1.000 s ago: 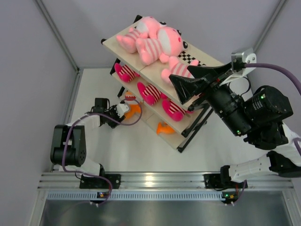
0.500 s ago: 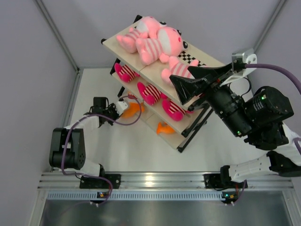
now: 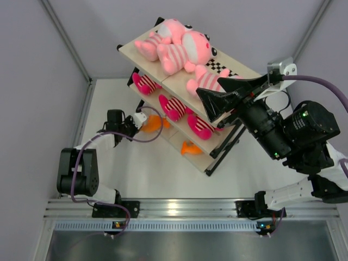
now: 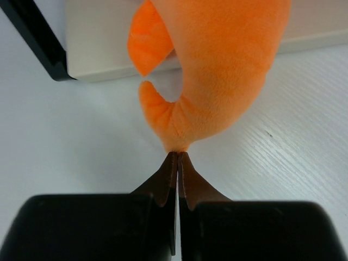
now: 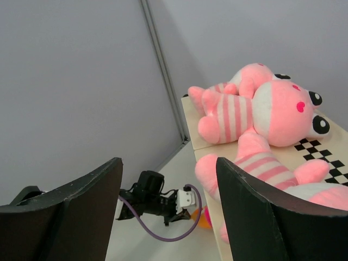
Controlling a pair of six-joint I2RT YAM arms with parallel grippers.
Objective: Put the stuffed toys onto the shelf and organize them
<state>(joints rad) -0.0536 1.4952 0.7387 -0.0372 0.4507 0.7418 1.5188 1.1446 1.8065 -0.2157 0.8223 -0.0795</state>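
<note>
White tabletop [image 3: 152, 168] between pale grey walls carries the three-tier rack of cream boards in a black metal frame [image 3: 129, 51], set at an angle to the arms. On its top board the large pale-pink plush toys with striped bodies [image 3: 182, 46] lie bunched together. The smaller hot-pink striped plush toys [image 3: 173, 107] sit in a row on the middle board, and one orange plush toy [image 3: 190, 148] rests on the lowest.

The right gripper [image 3: 209, 100] hangs above the rack's near end, its fingers spread wide with nothing between them, probably parked out of the way.

Down at table level, the left gripper [image 4: 178, 157] is pinched fully together on the thin tail tip of a second orange plush toy [image 4: 217, 70]. That toy's body reaches onto the edge of the lowest board, beside the black corner post [image 4: 32, 41]. Gripping the tail likely lets the claw push the body in under the middle board without following it.
</note>
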